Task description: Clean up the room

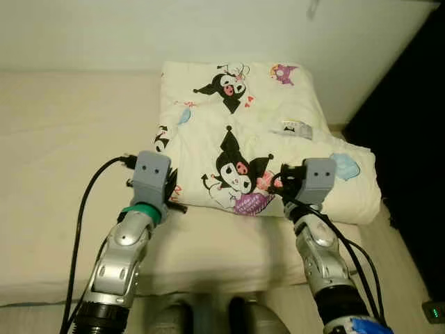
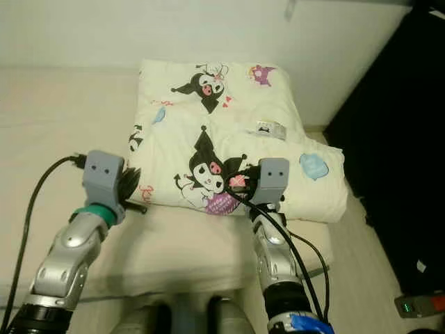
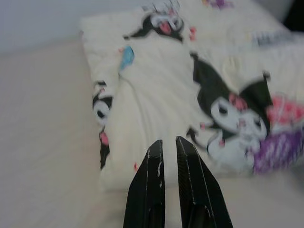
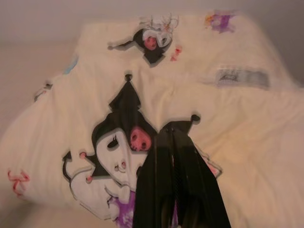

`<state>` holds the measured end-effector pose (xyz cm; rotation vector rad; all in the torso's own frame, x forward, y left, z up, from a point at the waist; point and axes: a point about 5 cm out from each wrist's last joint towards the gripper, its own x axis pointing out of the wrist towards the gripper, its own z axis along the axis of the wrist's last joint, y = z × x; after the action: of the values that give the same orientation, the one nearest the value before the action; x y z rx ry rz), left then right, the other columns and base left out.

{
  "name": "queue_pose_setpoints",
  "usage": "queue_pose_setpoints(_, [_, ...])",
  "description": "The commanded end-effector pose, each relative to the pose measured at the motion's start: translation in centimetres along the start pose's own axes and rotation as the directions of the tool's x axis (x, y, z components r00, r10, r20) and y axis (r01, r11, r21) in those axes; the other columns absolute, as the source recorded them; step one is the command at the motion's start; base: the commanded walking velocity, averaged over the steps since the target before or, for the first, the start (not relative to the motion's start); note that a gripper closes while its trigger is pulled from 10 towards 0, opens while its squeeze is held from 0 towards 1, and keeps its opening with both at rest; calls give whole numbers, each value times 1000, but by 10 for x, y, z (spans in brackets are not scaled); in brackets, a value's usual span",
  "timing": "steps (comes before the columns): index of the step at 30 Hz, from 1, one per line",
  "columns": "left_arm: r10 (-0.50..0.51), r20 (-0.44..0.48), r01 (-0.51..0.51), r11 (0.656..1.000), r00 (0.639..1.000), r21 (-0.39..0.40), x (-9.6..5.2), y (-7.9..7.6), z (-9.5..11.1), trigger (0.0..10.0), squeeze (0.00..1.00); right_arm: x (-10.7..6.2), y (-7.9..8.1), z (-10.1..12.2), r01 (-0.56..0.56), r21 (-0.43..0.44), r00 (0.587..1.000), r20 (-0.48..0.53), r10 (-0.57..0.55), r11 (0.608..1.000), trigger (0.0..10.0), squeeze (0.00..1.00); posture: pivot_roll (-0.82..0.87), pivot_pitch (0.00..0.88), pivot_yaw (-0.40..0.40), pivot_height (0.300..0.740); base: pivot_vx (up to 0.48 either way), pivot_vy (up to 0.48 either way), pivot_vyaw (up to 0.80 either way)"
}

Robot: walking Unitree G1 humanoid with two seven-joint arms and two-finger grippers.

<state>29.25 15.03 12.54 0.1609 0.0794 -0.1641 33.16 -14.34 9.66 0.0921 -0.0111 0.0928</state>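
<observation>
A wide bed (image 1: 55, 174) with a smooth cream sheet takes up most of the scene, running from nine o'clock across to the centre, its near edge dropping off at six o'clock. Behind it at twelve o'clock stands a plain pale wall (image 1: 208, 28), and a dark area fills the three o'clock side.

On the bed, from the centre toward one o'clock, lies a folded quilt (image 1: 278, 104): soft, puffy, cream fabric in a roughly rectangular stack, printed with black-and-white cartoon characters, pink and purple accents and small blue shapes. A small label (image 1: 296, 128) is sewn on its top toward two o'clock. The lower layer juts out at three o'clock, and its surface shows gentle creases.

The left gripper (image 3: 167, 142) sits at the quilt's seven o'clock corner, its two glossy black tapered fingers (image 3: 151, 161) drawn nearly together with only a thin slit between them and nothing in it; they hover just over the quilt's near edge. The right gripper (image 4: 176, 130) is at the quilt's near edge around five o'clock, fingers pressed together into one dark wedge lying over the printed character; whether any fabric is pinched cannot be made out
</observation>
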Motion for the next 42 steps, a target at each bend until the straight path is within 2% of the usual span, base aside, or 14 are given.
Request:
queue_pose_setpoints(1, [-7, -46, 8, 1000, 999, 23, -5, 1, -8, 10000, 0, 0, -5, -8, 25, 1, 998, -49, -25, 1000, 10000, 0, 5, 210, 35, 740, 0, 0, 0])
queue_pose_setpoints(7, [8, -76, 4, 987, 997, 158, -21, 28, -7, 10000, 0, 16, -25, -12, 143, -53, 977, -154, -149, 988, 10000, 0, 77, 355, 61, 740, 0, 0, 0])
queue_pose_setpoints(14, [41, -73, -25, 978, 996, 205, -37, 52, 8, 10000, 0, 18, -36, -19, 216, -51, 946, -235, -222, 975, 10000, 0, 160, 435, 99, 740, 0, 0, 0])
queue_pose_setpoints(15, [47, -70, -30, 976, 996, 217, -40, 56, 12, 10000, 0, 16, -39, -22, 225, -48, 940, -253, -230, 973, 10000, 776, 172, 445, 107, 740, 0, 0, 0])
queue_pose_setpoints(16, [47, -70, -30, 976, 996, 217, -40, 56, 12, 10000, 0, 16, -39, -22, 225, -48, 940, -253, -230, 973, 10000, 776, 172, 445, 107, 740, 0, 0, 0])
queue_pose_setpoints(17, [50, -68, -33, 972, 996, 231, -45, 61, 18, 10000, 0, 15, -41, -24, 232, -50, 936, -261, -237, 971, 10000, 1000, 204, 468, 127, 740, 0, 0, 0])
queue_pose_setpoints(21, [51, -69, -31, 964, 996, 263, -59, 71, 31, 10000, 0, 11, -49, -27, 260, -96, 926, -256, -276, 961, 10000, 1000, 225, 505, 148, 740, 0, 0, 0])
queue_pose_setpoints(26, [49, -75, -26, 961, 996, 274, -63, 73, 36, 10000, 0, 12, -54, -23, 282, -149, 925, -221, -310, 948, 10000, 1000, 247, 541, 162, 740, 0, 0, 0])
queue_pose_setpoints(31, [51, -90, -24, 960, 995, 279, -70, 74, 40, 10000, 0, 26, -51, 10, 264, -193, 961, -30, -275, 945, 10000, 1000, 263, 555, 168, 740, 0, 0, 0])
queue_pose_setpoints(35, [54, -103, -23, 959, 993, 281, -74, 75, 42, 10000, 0, 36, -45, 31, 271, -206, 962, 73, -261, 940, 10000, 1000, 272, 559, 171, 740, 0, 0, 0])
queue_pose_setpoints(39, [54, -108, -22, 959, 993, 281, -74, 75, 43, 10000, 0, 39, -46, 34, 282, -196, 959, 60, -276, 939, 10000, 1000, 280, 557, 172, 740, 0, 0, 0])
queue_pose_setpoints(40, [54, -110, -21, 959, 992, 281, -74, 75, 44, 10000, 0, 40, -46, 33, 281, -162, 960, 39, -279, 946, 10000, 0, 284, 556, 174, 740, 0, 0, 0])
queue_pose_setpoints(41, [54, -111, -20, 959, 992, 282, -75, 75, 44, 10000, 0, 40, -48, 27, 293, -103, 954, -42, -298, 951, 10000, 0, 288, 557, 178, 740, 0, 0, 0])
queue_pose_setpoints(42, [54, -111, -20, 959, 992, 282, -75, 75, 44, 10000, 0, 40, -48, 27, 293, -103, 954, -42, -298, 951, 10000, 0, 288, 557, 178, 740, 0, 0, 0])
